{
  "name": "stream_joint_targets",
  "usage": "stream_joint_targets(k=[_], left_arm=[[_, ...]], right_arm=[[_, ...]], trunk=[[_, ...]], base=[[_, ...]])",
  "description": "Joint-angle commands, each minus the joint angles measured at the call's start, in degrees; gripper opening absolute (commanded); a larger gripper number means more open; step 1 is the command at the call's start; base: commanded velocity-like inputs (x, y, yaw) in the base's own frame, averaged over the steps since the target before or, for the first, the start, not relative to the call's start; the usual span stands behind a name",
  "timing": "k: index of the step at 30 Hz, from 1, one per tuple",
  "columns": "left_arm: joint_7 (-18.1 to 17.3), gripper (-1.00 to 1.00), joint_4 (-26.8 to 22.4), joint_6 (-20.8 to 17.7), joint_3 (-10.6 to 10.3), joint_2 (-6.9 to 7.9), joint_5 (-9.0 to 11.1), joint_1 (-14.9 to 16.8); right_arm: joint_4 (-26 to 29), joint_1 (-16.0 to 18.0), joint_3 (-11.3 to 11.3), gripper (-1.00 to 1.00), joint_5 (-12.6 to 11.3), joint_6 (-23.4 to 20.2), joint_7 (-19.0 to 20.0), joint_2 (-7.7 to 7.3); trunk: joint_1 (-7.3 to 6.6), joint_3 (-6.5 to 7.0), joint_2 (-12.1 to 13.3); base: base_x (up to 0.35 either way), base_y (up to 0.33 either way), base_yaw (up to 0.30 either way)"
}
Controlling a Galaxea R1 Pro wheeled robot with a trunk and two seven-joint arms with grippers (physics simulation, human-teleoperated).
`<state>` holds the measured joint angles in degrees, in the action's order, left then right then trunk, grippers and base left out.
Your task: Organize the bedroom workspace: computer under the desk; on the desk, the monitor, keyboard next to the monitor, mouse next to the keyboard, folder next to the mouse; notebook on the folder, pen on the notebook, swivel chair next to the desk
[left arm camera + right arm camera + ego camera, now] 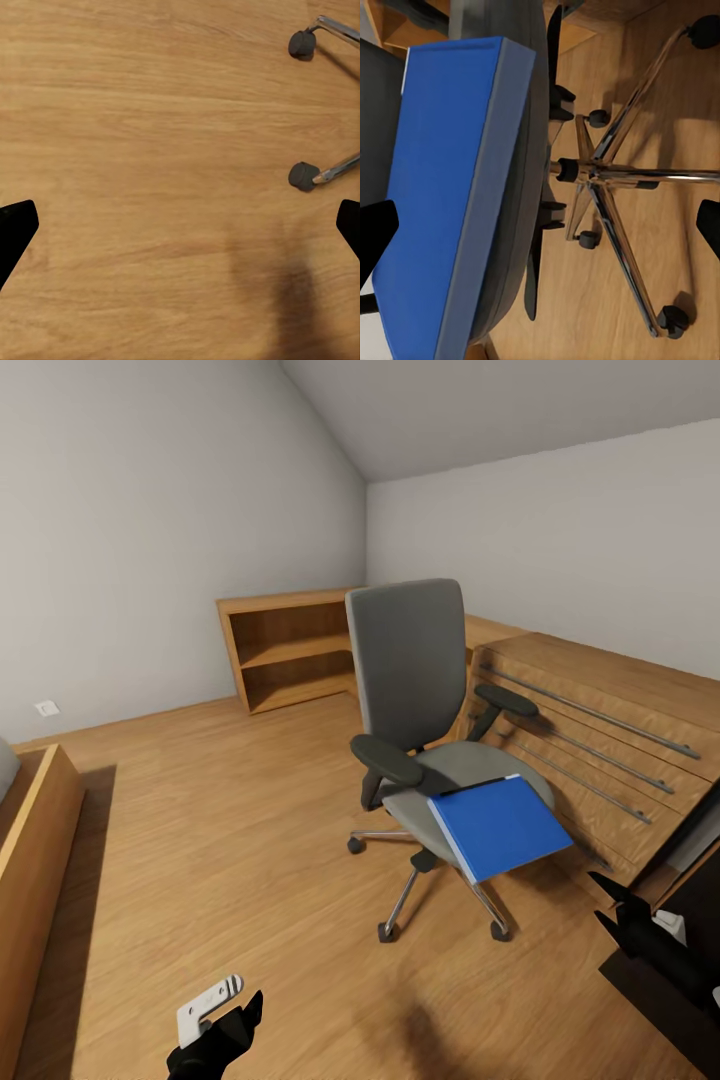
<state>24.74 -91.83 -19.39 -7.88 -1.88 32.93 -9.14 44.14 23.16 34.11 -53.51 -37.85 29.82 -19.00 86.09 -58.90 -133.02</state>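
At your one o'clock, a blue folder (pixel 500 825) rests on the swivel chair (pixel 430 730); both your left gripper (pixel 180 225) and right gripper (pixel 540 225) are spread, empty.

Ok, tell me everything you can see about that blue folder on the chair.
The blue folder is a flat, closed rectangular binder with a plain, smooth blue cover and a pale grey-white spine edge. It lies on the grey seat of the swivel chair, tilted slightly, with its front corner jutting out past the seat's front edge. Nothing rests on top of it. Neither gripper touches it; the right gripper is open with the folder in front of it.
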Motion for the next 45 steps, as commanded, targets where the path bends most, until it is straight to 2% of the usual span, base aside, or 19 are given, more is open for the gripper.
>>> stream_joint_targets(k=[1, 15, 45], left_arm=[[0.38, 1.00, -0.08, -0.14, -0.03, 0.01, 0.48, 0.00], [0.12, 1.00, 0.82, 0.03, -0.78, 0.12, 0.43, 0.00], [0.14, 1.00, 0.87, 0.22, -0.83, 0.12, 0.39, 0.00]], right_arm=[[-0.02, 0.04, 0.15, 1.00, -0.18, -0.42, 0.07, 0.03], [-0.09, 0.04, 0.08, 1.00, -0.25, -0.38, 0.15, 0.36], [-0.38, 0.04, 0.08, 1.00, -0.28, -0.20, 0.23, 0.39]], trunk=[[-0.01, -0.04, -0.02], [-0.01, -0.04, -0.02], [-0.01, -0.04, -0.02]], base=[[0.000, 0.000, 0.000], [0.097, 0.000, 0.000], [0.112, 0.000, 0.000]])
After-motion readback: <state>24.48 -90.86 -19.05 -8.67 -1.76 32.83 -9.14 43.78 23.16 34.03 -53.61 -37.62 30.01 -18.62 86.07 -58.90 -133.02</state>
